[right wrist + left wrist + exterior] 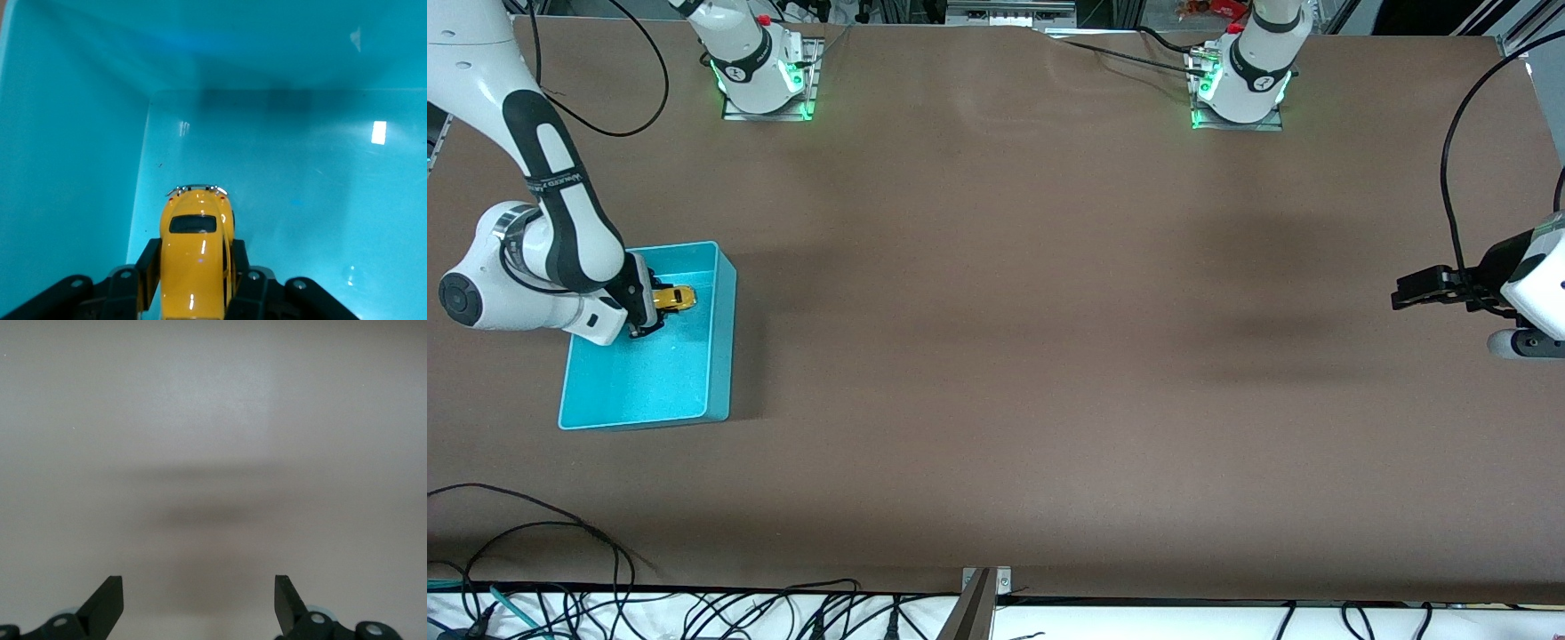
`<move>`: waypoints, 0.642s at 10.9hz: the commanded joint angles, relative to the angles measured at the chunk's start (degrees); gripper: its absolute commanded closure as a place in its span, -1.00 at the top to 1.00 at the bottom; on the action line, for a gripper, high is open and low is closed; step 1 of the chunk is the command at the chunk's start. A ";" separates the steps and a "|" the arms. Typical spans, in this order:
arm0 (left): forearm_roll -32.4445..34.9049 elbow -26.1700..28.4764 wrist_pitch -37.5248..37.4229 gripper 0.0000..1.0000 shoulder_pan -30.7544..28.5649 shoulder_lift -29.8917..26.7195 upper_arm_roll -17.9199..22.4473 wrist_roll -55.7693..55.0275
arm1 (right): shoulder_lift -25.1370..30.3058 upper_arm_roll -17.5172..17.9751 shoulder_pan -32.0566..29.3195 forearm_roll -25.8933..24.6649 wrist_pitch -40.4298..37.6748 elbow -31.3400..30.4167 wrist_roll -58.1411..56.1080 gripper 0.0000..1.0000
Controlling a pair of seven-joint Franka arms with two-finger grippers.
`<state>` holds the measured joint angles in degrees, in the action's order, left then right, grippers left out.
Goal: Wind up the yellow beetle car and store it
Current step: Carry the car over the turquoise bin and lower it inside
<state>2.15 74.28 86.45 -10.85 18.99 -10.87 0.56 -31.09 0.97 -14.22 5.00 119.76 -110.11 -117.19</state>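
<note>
**Beetle car held inside the bin**

Brown and matte, the table is stretching wide across my front view, with black cables trailing along the edge nearest the camera. Toward the right arm's end of the table, I am seeing an open rectangular turquoise plastic bin sitting flat on the surface.

I am watching the right end effector reaching down into that bin, over the part of it farther from the front camera. Its fingers are clamping the tiny rounded yellow beetle car by its two sides, so the toy is gripped firmly. In the right wrist view the car's dark window and chrome bumper are pointing away from the fingers, toward a wall of the bin, with the turquoise floor spreading out beneath. I cannot tell whether its wheels are touching that floor.

I am seeing the left end effector waiting over bare table at the left arm's end, its fingers spread wide apart and holding nothing.
</note>
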 commanded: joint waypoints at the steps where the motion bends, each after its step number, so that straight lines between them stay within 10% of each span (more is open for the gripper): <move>1: -0.92 -0.54 -0.15 1.00 0.04 -0.36 0.23 0.85 | -8.80 0.70 -1.51 1.59 0.29 5.16 -4.09 -0.52; 3: -0.92 -0.54 -0.15 1.00 0.04 -0.36 0.23 0.85 | -8.55 0.62 -1.60 3.17 -0.05 5.26 -4.10 -0.29; 4: -0.92 -0.54 -0.23 1.00 0.04 -0.36 0.23 0.85 | -8.55 0.62 -1.68 4.57 -0.14 5.43 -4.18 0.96; 7: -0.92 -0.54 -0.15 1.00 0.04 -0.36 0.23 0.85 | -4.70 0.53 -1.42 5.99 -3.39 5.18 -2.00 1.00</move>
<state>2.15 74.28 86.45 -10.85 18.99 -10.87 0.56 -36.50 1.03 -15.43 9.56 117.68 -106.51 -119.95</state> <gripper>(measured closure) 0.000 0.269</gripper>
